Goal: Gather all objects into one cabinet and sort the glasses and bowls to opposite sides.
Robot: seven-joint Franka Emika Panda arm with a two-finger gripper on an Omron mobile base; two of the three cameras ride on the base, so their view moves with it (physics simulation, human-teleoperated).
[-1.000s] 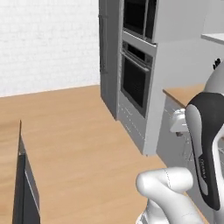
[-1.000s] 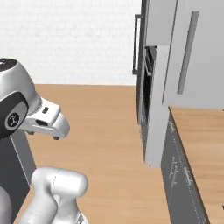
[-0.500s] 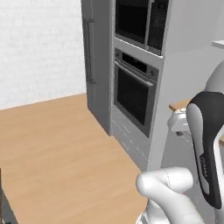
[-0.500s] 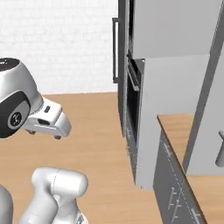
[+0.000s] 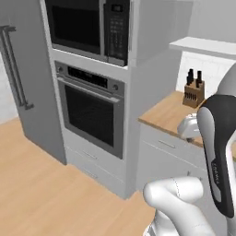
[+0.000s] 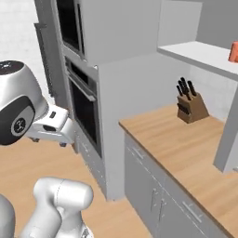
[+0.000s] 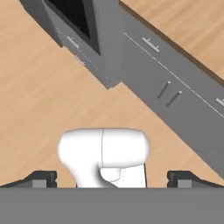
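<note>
A coral-orange mug [image 6: 234, 52] stands on the pale grey shelf [image 6: 200, 53] of the wall cabinet, cut off by the right edge of the right base view. The same shelf [image 5: 207, 46] appears at the upper right of the left base view, above the counter. My gripper [image 7: 112, 179] is open, with its fingertips [image 7: 41, 179] far apart and nothing between them. It hangs over the wooden floor in front of the grey drawer fronts, well below and short of the shelf. The beige mug, red tumbler and brown bowl are out of view.
A built-in oven [image 5: 92, 110] with a microwave [image 5: 87, 27] above it stands left of a wooden counter [image 6: 186, 148]. A knife block [image 6: 190, 107] sits at the counter's back. A grey slab panel [image 6: 228, 139] hangs at the right. A fridge [image 5: 23, 78] is far left.
The whole picture has shifted because the base has moved. The views went from open floor and the fridge to the oven stack, counter and shelf. The arm keeps its pose.
</note>
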